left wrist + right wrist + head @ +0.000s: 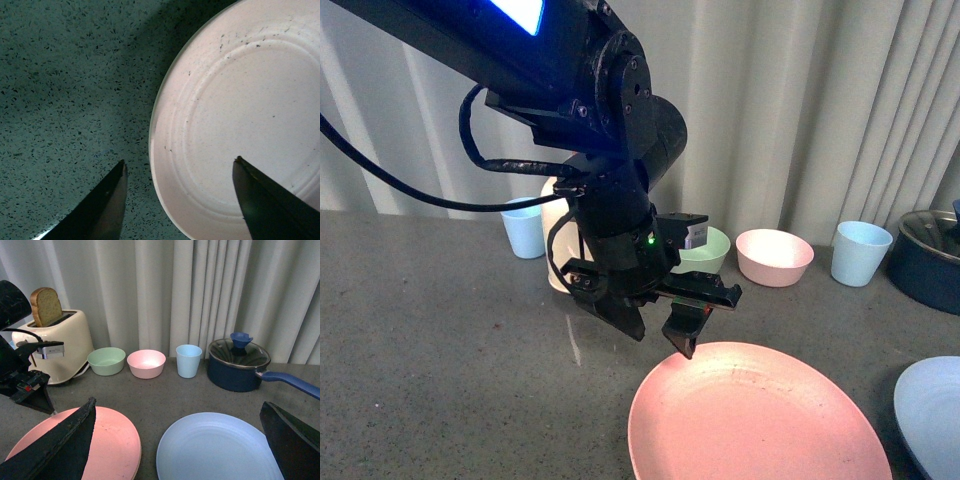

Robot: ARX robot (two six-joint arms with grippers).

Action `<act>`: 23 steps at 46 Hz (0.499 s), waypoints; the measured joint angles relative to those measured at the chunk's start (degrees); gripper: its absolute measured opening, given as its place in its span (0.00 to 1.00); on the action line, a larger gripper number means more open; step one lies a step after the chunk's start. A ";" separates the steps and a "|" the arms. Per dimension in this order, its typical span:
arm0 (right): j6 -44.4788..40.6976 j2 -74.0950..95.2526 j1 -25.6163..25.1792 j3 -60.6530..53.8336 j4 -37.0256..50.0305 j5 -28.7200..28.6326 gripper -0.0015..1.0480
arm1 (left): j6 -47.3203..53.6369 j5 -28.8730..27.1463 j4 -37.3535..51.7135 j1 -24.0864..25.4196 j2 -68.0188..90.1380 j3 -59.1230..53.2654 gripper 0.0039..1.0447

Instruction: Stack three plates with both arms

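A pink plate with dark specks lies on the grey counter at the front. My left gripper hangs open just above its far-left rim. In the left wrist view the pink plate fills the right side, and my left gripper straddles its rim: one finger is over the counter, the other over the plate. A light blue plate lies to the right of the pink one. My right gripper is open above the near side of the light blue plate, with the pink plate beside it.
Along the curtain stand a cream toaster holding a slice of bread, a green bowl, a pink bowl, a light blue cup and a dark blue lidded pot. Another blue cup stands at the back left.
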 joint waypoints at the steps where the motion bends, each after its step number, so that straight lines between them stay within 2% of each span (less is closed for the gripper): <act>1: 0.00 0.00 0.00 0.00 0.00 0.00 0.93 | 0.02 0.07 0.02 0.02 -0.17 0.00 0.65; 6: 0.00 0.00 0.00 0.00 0.00 -0.02 0.93 | 0.70 0.79 3.45 0.61 -3.39 -1.33 0.86; 10: 0.00 0.00 0.00 0.00 0.00 0.00 0.93 | 2.75 -0.76 7.65 1.14 -7.76 -4.46 0.95; 17: 0.00 0.00 0.00 0.00 0.00 0.00 0.93 | 6.75 -2.27 14.82 2.38 -17.31 -11.50 0.94; 23: 0.00 0.00 0.00 0.00 0.00 0.00 0.93 | 11.78 -2.91 25.83 4.20 -30.99 -23.76 0.94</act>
